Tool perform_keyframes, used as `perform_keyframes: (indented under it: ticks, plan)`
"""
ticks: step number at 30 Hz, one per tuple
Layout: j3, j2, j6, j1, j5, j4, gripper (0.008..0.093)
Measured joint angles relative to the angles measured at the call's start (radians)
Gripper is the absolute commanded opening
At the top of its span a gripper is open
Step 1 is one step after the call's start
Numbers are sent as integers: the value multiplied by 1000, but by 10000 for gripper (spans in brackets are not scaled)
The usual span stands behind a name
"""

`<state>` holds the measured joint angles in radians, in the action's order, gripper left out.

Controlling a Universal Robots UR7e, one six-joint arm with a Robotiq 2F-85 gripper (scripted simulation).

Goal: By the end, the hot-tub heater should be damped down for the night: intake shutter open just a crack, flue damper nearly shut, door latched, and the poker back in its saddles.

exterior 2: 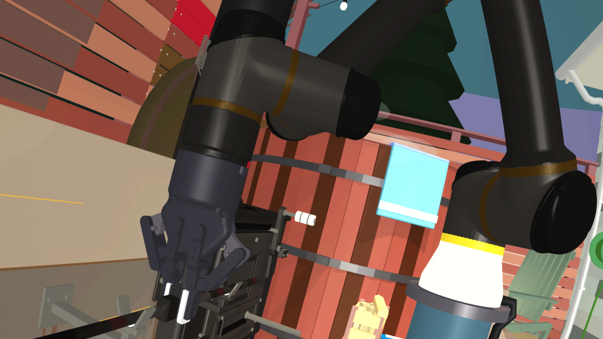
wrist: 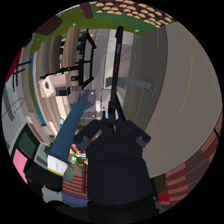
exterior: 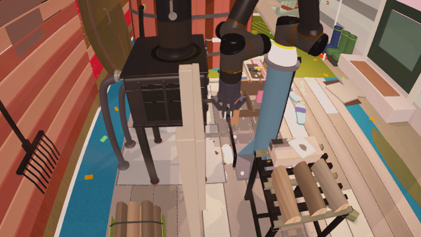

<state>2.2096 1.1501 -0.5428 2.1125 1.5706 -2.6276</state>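
Note:
The black heater [exterior: 164, 78] has its front face mostly hidden behind a tall beige panel [exterior: 191, 132], so I cannot see its door or shutter clearly. The flue pipe [exterior: 171, 25] rises from its top, carrying a small gauge. The poker [exterior: 232, 138] is a long dark rod with a reddish band; it runs along the panel past a grey saddle bracket [wrist: 131, 83], and I cannot tell whether it rests in it. A white-knobbed lever [exterior 2: 304, 218] sticks out beside the heater. My gripper [exterior 2: 175, 305] is at the poker's handle end, just in front of the heater, closed around the poker.
Behind the heater stand the red plank tub wall [exterior: 217, 19] and a round brown lid [exterior: 104, 31]. My blue pedestal [exterior: 272, 104] rises to the right, with a black log rack [exterior: 302, 189] in front of it. A rake [exterior: 34, 157] leans on the left wall, and bundled logs [exterior: 137, 219] lie near.

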Motion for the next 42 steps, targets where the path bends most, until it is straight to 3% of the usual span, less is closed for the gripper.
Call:
perform_keyframes:
  ticks: [13,42]
  plan:
    - [-8,44,0,0,0,50,80]
    - [-56,199,0,0,0,252,80]
